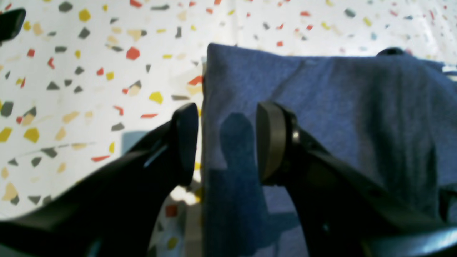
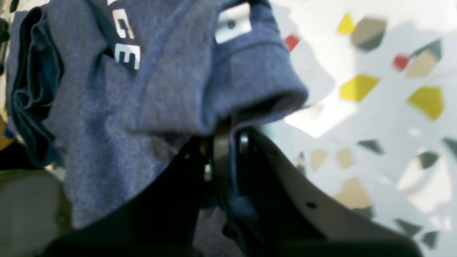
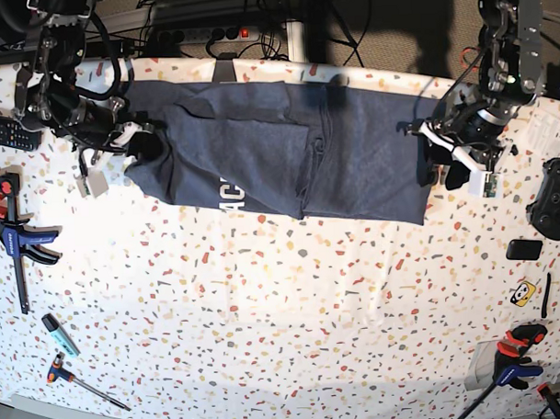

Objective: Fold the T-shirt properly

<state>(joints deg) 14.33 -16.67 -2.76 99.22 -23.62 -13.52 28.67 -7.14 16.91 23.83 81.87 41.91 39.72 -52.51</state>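
Note:
The dark blue T-shirt [image 3: 287, 154] lies stretched sideways across the far part of the speckled table [image 3: 284, 310], with white lettering showing at its near edge. My right gripper [image 2: 225, 142] is shut on a bunched fold of the T-shirt [image 2: 171, 89] at that end, below white letters and a white label. In the base view the right gripper [image 3: 144, 145] sits at the shirt's left end. My left gripper [image 1: 228, 142] is open. Its fingers straddle the straight side edge of the T-shirt [image 1: 339, 107], one over cloth and one over bare table. The left gripper [image 3: 440, 167] is at the shirt's right end.
Orange-and-black clamps lie at the left edge [image 3: 14, 228] and the near right corner [image 3: 511, 367]. A remote [image 3: 6, 132], a teal marker [image 3: 59, 334] and a hand tool [image 3: 84, 382] lie on the left. A black game controller [image 3: 556, 195] lies on the right.

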